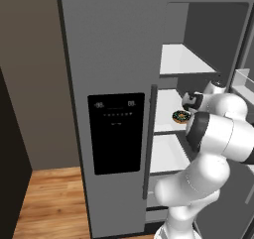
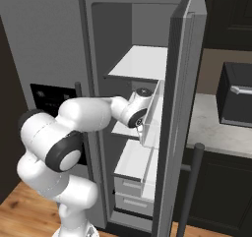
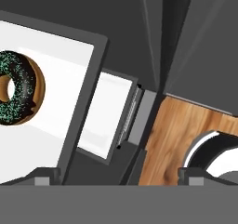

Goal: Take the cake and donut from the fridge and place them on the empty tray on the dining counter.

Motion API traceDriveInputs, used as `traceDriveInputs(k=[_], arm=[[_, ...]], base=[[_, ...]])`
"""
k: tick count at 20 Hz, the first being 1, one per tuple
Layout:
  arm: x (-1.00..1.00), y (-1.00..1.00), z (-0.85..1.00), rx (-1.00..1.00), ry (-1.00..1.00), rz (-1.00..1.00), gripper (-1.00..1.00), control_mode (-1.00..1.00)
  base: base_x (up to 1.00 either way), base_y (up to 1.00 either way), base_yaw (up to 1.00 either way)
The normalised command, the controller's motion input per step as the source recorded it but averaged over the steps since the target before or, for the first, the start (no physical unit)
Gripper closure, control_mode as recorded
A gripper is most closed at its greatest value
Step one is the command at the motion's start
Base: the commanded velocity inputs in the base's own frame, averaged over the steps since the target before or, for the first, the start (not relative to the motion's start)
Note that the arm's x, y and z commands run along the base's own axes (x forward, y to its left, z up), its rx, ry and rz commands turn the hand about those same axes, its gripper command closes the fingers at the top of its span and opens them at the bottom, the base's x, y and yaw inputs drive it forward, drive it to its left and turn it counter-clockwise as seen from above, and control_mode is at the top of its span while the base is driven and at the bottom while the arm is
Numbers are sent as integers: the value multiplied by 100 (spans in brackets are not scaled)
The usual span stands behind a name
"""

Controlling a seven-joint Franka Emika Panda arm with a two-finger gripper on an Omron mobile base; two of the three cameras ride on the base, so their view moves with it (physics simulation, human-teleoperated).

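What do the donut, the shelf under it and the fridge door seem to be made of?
The donut: baked dough, tan edge, dark speckled icing. The shelf: smooth white, perhaps plastic or glass. The fridge door: flat matte grey, probably painted metal; the rendering leaves this open.

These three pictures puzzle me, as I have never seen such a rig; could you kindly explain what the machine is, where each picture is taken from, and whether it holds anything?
The machine is a white robot arm on a base that can drive, standing at a grey fridge whose right door is open. Two pictures come from cameras on the base, one behind the arm to its left, one to its right. The third comes from a camera on the hand, looking along the gripper; its two dark fingertips rise at the bottom. The arm reaches into the fridge at the level of a white shelf. On that shelf lies the donut, a ring with dark speckled icing, off to the side of the gripper. The gripper is open and holds nothing.
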Motion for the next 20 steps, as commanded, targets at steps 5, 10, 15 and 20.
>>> traceDriveInputs(k=[5, 10, 15, 20], arm=[[27, 0, 0, 1, 0, 0, -100, -100], [26, 0, -19, 0, 0, 2, -100, -100], [27, 0, -34, 0, 0, 3, -100, -100], [29, -6, -1, 4, -5, 5, -100, -100]], base=[[0, 0, 0], [0, 0, 0], [0, 0, 0], [0, 0, 0]])
